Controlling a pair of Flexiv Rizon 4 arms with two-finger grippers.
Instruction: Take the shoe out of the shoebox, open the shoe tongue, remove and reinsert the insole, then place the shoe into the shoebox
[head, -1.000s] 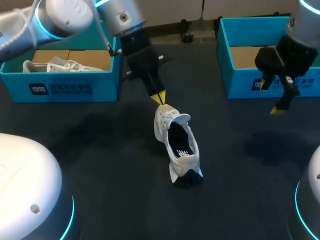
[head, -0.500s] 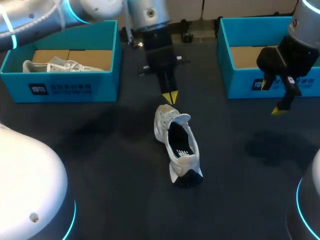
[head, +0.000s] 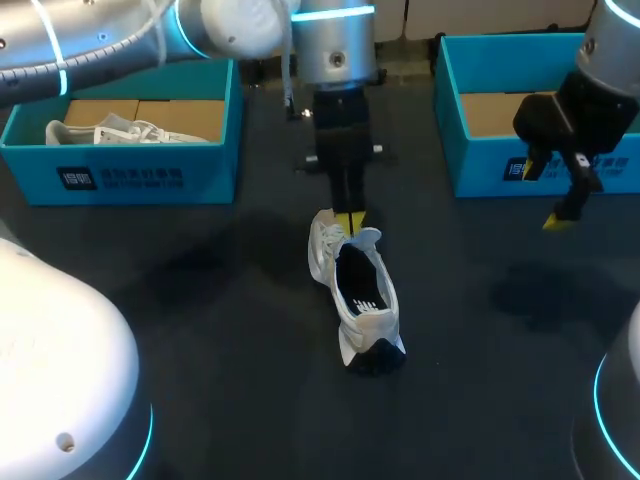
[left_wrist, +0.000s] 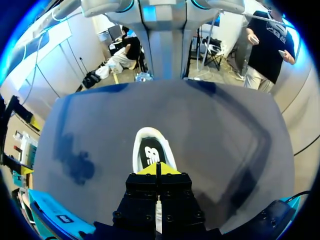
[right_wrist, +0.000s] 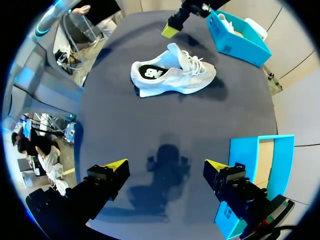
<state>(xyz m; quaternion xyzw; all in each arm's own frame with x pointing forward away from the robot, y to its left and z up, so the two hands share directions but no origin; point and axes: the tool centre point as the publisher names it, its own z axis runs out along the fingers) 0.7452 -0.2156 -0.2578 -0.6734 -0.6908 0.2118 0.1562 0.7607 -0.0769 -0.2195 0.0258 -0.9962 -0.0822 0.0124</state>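
Left jaws clenched, tips together, right over the lace end of the white shoe (head: 360, 298), mid-frame on the counter (head: 210, 330). Right jaws released, upper right, well clear of it.

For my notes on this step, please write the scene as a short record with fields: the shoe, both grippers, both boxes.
shoe: white lace-up sneaker, on its sole on the dark table, outside both boxes
left gripper: shut, empty, just above the sneaker's tongue
right gripper: open, empty, over bare table
left box: blue cardboard shoebox, holds a second white sneaker
right box: blue cardboard shoebox, brown floor showing
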